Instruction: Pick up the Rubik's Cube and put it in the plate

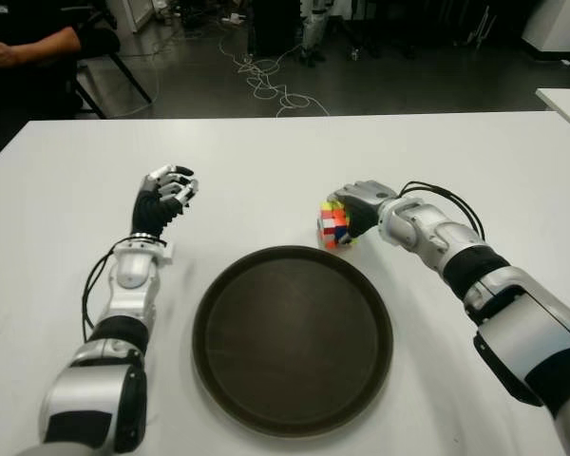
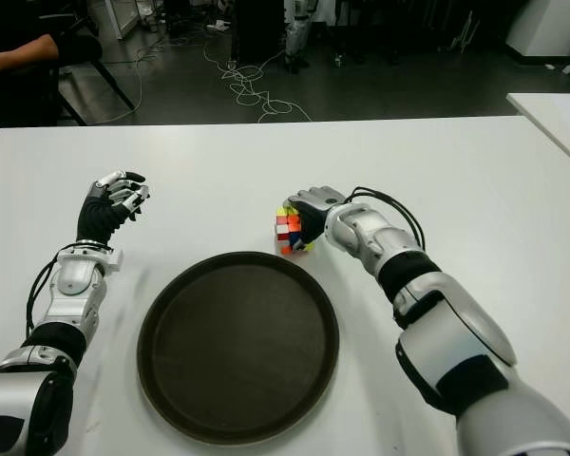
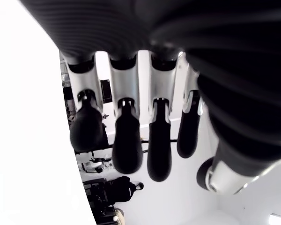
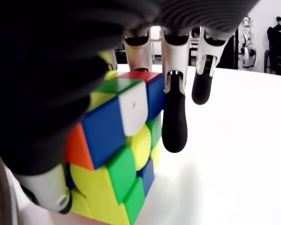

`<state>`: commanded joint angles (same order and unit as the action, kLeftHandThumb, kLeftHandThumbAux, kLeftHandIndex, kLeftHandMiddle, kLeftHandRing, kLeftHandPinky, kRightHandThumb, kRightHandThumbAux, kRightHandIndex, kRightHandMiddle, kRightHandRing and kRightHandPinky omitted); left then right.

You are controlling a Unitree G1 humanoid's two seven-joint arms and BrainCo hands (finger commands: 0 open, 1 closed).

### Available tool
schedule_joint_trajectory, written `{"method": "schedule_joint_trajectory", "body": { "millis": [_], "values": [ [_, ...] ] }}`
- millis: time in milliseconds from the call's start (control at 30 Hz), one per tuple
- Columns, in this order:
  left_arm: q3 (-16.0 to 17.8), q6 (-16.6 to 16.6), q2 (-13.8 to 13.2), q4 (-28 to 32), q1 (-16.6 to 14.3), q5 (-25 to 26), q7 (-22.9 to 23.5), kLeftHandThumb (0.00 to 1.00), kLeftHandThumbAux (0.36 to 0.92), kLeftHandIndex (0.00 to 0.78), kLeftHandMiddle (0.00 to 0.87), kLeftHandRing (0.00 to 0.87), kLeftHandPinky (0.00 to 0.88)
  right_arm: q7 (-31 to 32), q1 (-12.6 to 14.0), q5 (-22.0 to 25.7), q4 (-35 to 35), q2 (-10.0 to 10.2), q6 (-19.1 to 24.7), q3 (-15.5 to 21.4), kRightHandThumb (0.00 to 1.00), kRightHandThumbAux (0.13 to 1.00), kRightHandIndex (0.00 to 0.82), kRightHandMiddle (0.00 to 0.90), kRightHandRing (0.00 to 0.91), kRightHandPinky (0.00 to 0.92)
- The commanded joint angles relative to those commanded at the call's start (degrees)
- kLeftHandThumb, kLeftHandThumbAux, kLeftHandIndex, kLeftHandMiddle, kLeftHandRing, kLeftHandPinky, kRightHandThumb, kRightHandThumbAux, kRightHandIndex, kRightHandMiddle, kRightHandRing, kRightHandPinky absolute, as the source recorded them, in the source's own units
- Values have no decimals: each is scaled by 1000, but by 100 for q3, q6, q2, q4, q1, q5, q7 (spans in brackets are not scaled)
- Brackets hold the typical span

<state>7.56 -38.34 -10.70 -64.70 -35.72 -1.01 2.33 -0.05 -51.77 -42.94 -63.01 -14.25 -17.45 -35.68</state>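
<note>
The Rubik's Cube [image 1: 333, 226] is a multicoloured cube just beyond the far right rim of the round dark plate [image 1: 294, 342]. My right hand [image 1: 359, 205] is shut on it. In the right wrist view the fingers [image 4: 174, 123] curl over the cube [image 4: 117, 154] and the thumb presses its other side. Whether the cube touches the table I cannot tell. The plate holds nothing. My left hand [image 1: 167, 190] shows to the left of the plate with relaxed, slightly bent fingers and holds nothing.
The white table [image 1: 266, 161] reaches well beyond the plate on every side. A person's arm [image 1: 28, 46] shows at the far left, past the table's back edge. Cables [image 1: 266, 81] lie on the floor behind. A second white table [image 1: 568, 100] stands at the right.
</note>
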Motion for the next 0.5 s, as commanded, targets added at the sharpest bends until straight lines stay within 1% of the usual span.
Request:
{"method": "schedule_joint_trajectory", "body": {
  "millis": [200, 500],
  "values": [
    [10, -82, 4, 2, 8, 23, 64, 839, 671, 403, 558, 672, 709, -41, 6, 8, -12, 2, -28, 44, 689, 740, 415, 553, 566, 542],
    [65, -40, 14, 23, 10, 111, 209, 838, 672, 400, 557, 674, 712, -216, -7, -51, -92, 11, -41, 17, 691, 740, 414, 532, 563, 561]
  ]
}}
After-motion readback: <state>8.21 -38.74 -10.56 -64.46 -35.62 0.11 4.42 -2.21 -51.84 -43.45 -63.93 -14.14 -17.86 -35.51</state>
